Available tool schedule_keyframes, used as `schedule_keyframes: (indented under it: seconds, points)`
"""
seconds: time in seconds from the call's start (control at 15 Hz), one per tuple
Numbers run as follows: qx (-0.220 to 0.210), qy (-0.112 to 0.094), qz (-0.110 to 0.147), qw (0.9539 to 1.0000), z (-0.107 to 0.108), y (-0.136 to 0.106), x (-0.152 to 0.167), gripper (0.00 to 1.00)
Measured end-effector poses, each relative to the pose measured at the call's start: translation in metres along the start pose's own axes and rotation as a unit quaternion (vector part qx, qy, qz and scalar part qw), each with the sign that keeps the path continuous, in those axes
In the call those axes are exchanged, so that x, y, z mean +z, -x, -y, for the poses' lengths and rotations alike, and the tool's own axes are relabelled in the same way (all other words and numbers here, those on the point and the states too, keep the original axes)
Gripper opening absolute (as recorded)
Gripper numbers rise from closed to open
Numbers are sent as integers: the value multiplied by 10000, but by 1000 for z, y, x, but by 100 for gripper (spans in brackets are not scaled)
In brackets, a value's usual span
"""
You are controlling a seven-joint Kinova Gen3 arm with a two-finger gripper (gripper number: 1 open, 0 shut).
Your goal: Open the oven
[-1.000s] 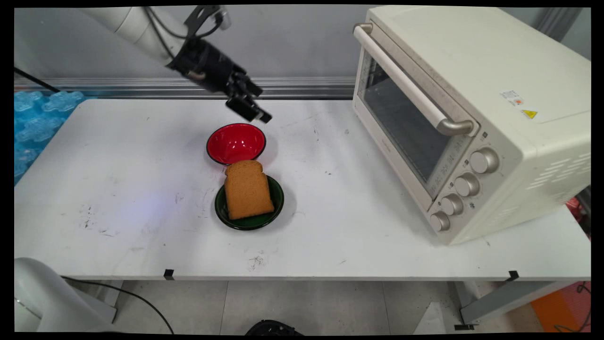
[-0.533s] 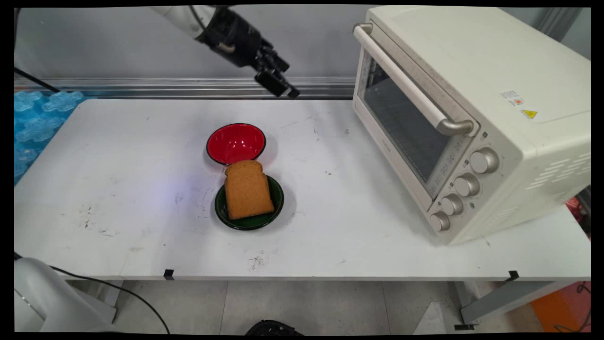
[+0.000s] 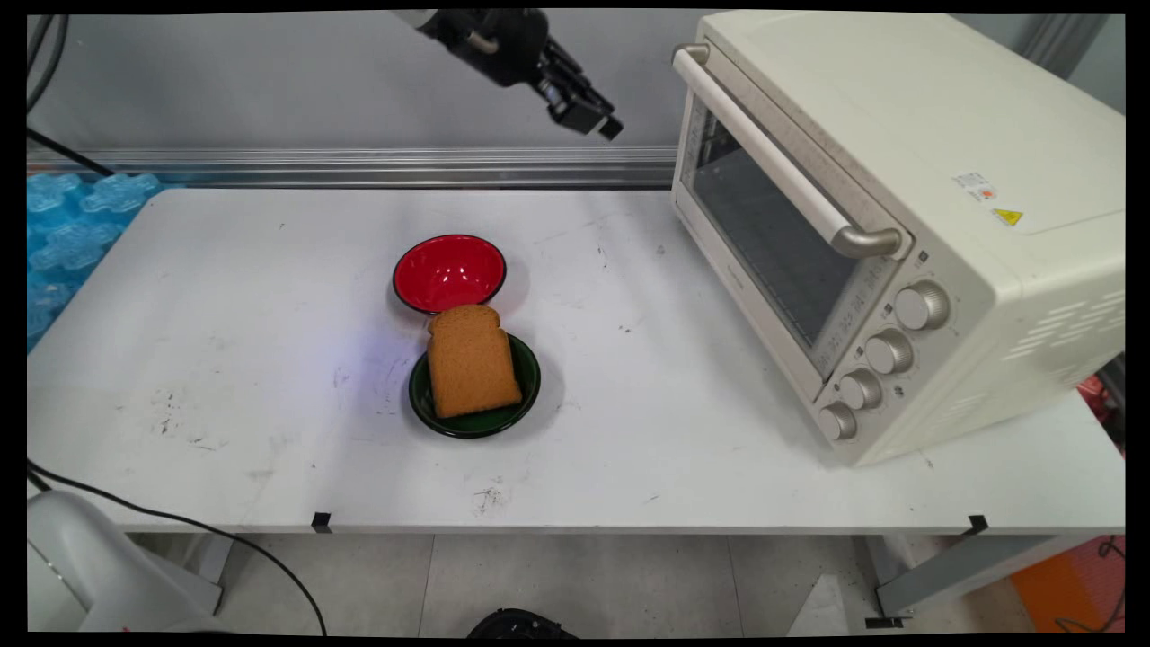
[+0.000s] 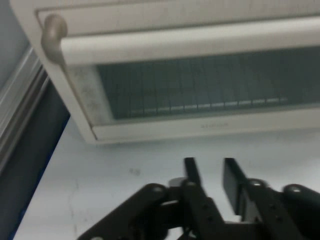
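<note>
My black gripper [image 3: 600, 123] hangs high above the table's back edge, just left of the cream toaster oven [image 3: 934, 135]. Its nearest thing is the oven's door handle [image 3: 773, 153]. The hand view looks straight at that handle [image 4: 190, 42] and the shut glass door [image 4: 200, 90] below it. There the gripper [image 4: 210, 167] has its two fingers a little apart, with nothing between them. Well behind it on the table, a slice of brown toast [image 3: 472, 364] lies on a dark green plate [image 3: 528, 395]. An empty red bowl [image 3: 449, 270] touches the plate's far side.
The oven fills the table's right part, with several knobs [image 3: 885, 350] on its front right. Blue foam pieces [image 3: 63, 225] lie beyond the table's left edge. An aluminium rail [image 3: 359, 166] runs along the wall behind the white table [image 3: 225, 359].
The gripper has risen from just above the red bowl and travelled right toward the oven's handle. Toast, plate and bowl have not moved.
</note>
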State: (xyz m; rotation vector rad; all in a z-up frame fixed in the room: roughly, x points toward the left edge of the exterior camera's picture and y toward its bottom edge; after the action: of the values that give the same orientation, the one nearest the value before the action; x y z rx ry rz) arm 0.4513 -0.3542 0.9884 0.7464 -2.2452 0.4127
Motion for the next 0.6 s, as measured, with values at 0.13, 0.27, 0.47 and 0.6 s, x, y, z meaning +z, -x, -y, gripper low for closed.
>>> schedule_keyframes:
  seconds: [0.13, 0.27, 0.47, 0.6]
  points:
    - [-54, 4, -60, 10000, -1, -15, 1, 0]
    - [-108, 6, -112, 9999, -2, -29, 2, 0]
    - [-173, 20, -202, 9996, -2, -48, 3, 0]
    - [-221, 43, -257, 9994, -2, -60, 4, 0]
